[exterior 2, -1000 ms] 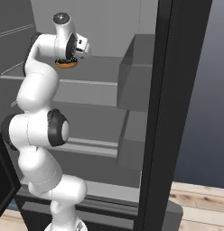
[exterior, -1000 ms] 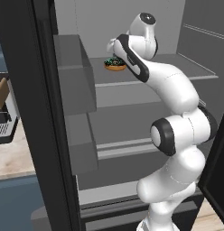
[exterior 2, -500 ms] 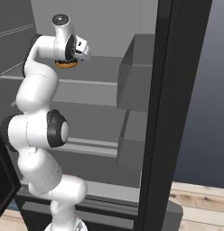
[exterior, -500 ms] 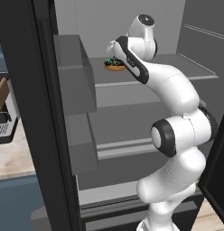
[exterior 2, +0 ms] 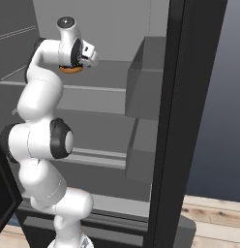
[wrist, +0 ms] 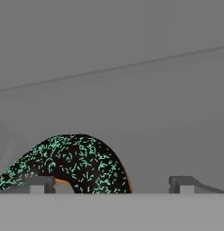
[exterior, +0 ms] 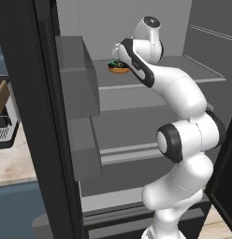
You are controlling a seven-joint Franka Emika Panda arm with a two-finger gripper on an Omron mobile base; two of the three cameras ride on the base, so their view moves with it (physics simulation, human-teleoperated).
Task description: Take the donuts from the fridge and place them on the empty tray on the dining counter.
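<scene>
Fridge (exterior: 136, 28): door swung wide in front of me, grey shelves bare but for one donut.
Arm: hand has dipped lower over the upper shelf (exterior 2: 107, 72) since a second ago.
Pincer (wrist: 111, 184): fingers wide apart, gripping nothing, left fingertip against the donut.
Chocolate donut (wrist: 73, 164): on that shelf, sprinkled, unmoved.

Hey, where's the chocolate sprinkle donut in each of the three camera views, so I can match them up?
Left base view: donut upper centre, on the fridge shelf, just left of the arm's wrist.
Right base view: donut upper left, peeking out under the wrist.
Hand view: donut lower left, close up, between the open finger tips.
Shared landmark: the grey shelf it sits on.
</scene>
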